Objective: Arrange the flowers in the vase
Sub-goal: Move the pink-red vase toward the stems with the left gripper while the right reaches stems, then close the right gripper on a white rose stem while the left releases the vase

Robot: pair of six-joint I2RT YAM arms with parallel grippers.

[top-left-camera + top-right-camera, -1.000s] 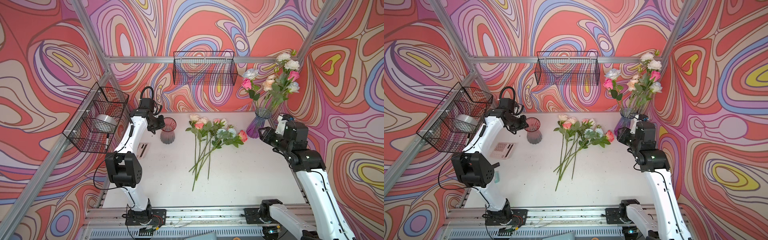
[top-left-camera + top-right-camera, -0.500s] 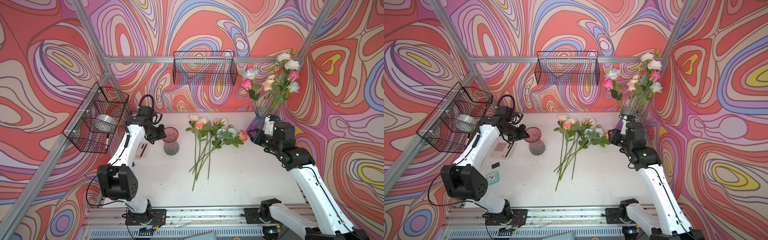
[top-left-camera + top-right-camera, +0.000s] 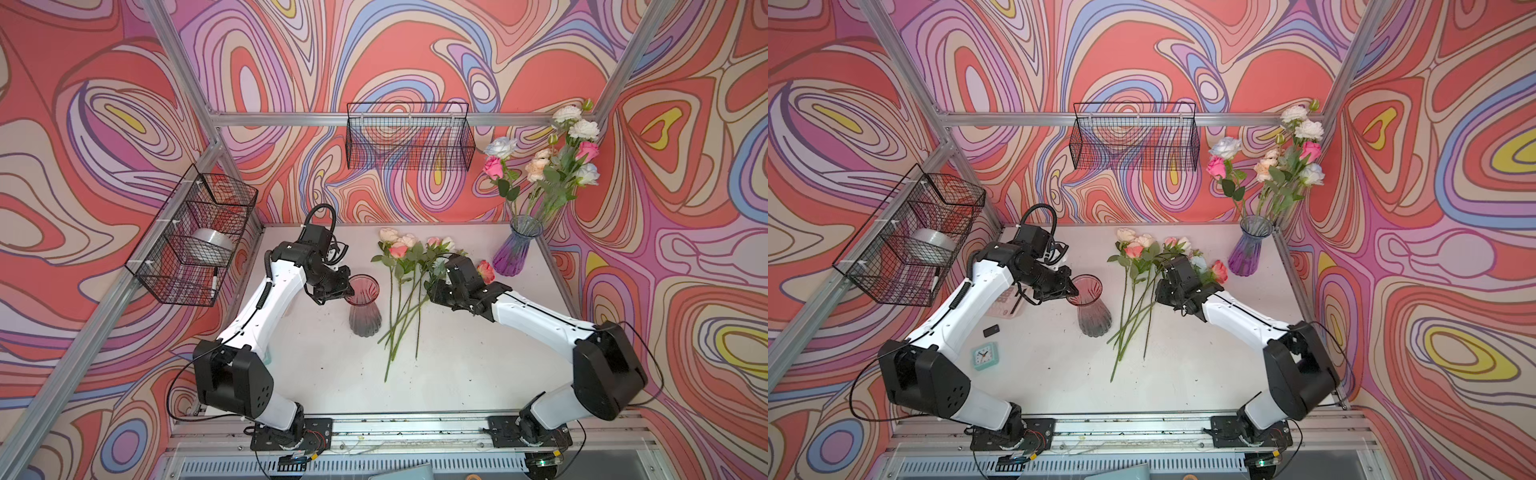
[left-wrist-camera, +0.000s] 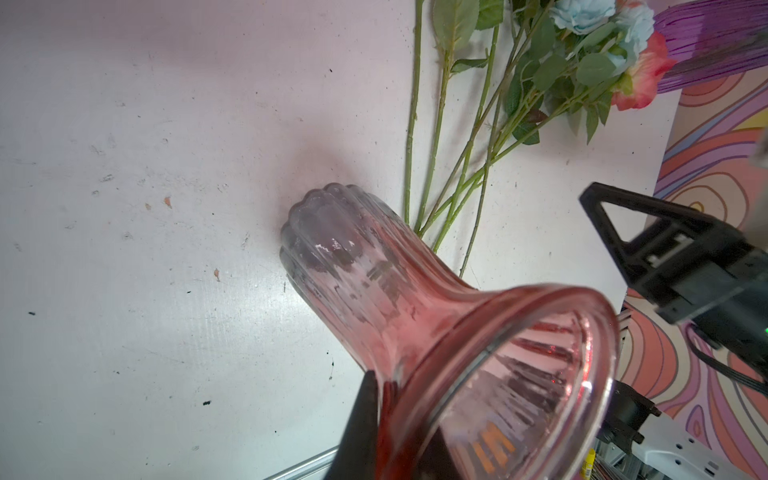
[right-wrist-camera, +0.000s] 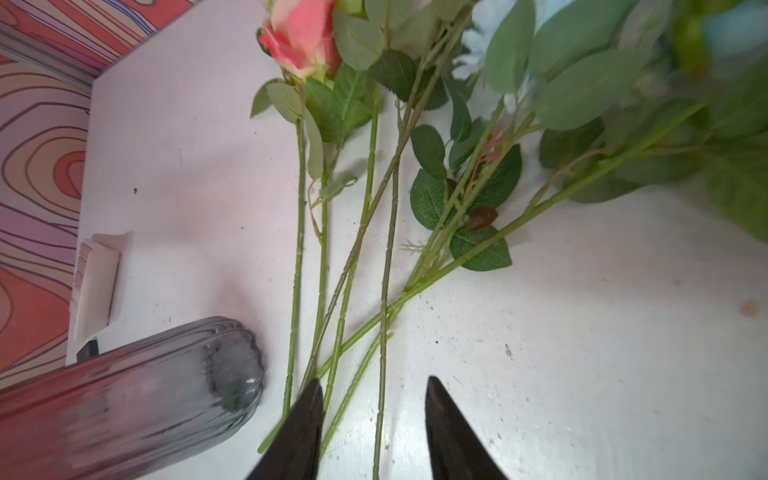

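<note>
The left hand [image 3: 345, 292] is pinched narrow on the flared rim of the ribbed pink-to-grey glass vase [image 3: 365, 312], one finger [image 4: 362, 432] outside the glass and its partner dim through the wall inside. The vase's mouth is empty, and its foot rests on, or just above, the white tabletop [image 3: 457, 370]; I cannot tell which. A second ago this hand held the vase farther back and out toward its own side. It has since drawn it inward, so the foot now lies just beside the cut ends of the loose flowers [image 3: 400, 320], long green leafy stems fanned flat with pink, peach, white and pale blue blooms at their far ends. The right hand [image 5: 374, 432] has moved more: it was back beside the purple glass vase [image 3: 515, 254] and has swung across to hang low over those stems, half spread and gripping nothing, with a few stems crossing the gap between its fingertips [image 5: 307, 419]. Empty vase and picking hand have thus both arrived at the pile, so I judge a pick comes next: close on one stem, lift it, and feed it into the mouth the left hand steadies. The crossed stems could come up together. Well beyond the right hand, the purple vase holds its own upright bunch [image 3: 548, 166].
</note>
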